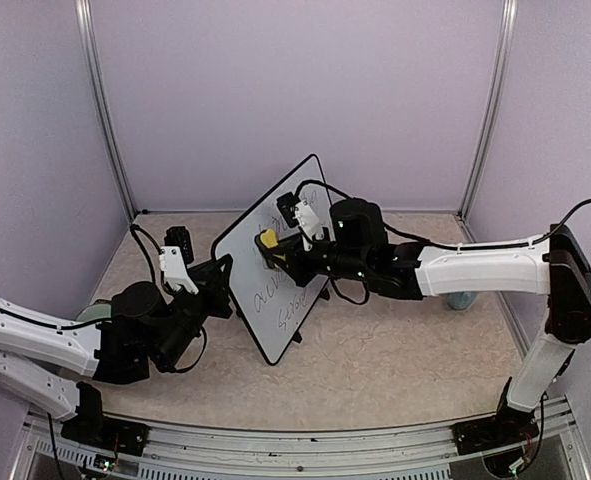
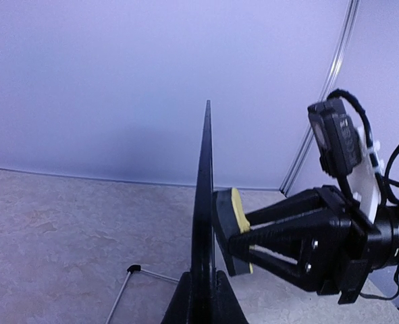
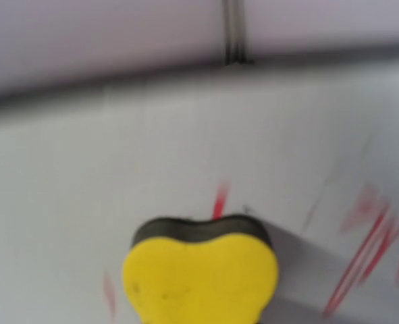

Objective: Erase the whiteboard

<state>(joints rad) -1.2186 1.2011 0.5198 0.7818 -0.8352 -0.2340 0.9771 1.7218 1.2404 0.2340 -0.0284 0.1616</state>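
Note:
The whiteboard (image 1: 275, 255) stands tilted on its edge mid-table, with dark handwriting (image 1: 280, 300) on its lower half. My left gripper (image 1: 225, 278) is shut on its left edge. In the left wrist view the whiteboard (image 2: 202, 202) is edge-on, clamped in the left gripper (image 2: 204, 300). My right gripper (image 1: 277, 250) is shut on a yellow sponge eraser (image 1: 267, 241) whose dark felt side presses on the board's upper face. The eraser (image 2: 227, 229) and right gripper (image 2: 246, 237) show beside the board. In the right wrist view the heart-shaped eraser (image 3: 199, 273) lies on the whiteboard (image 3: 84, 169) among red strokes (image 3: 364, 239); its fingers are hidden.
A thin wire leg (image 2: 121, 293) with a black tip rests on the tabletop behind the board. A small black foot (image 1: 297, 338) sits at the board's near corner. A pale blue object (image 1: 462, 300) lies behind the right forearm. Enclosure walls and metal posts (image 1: 110, 130) ring the table.

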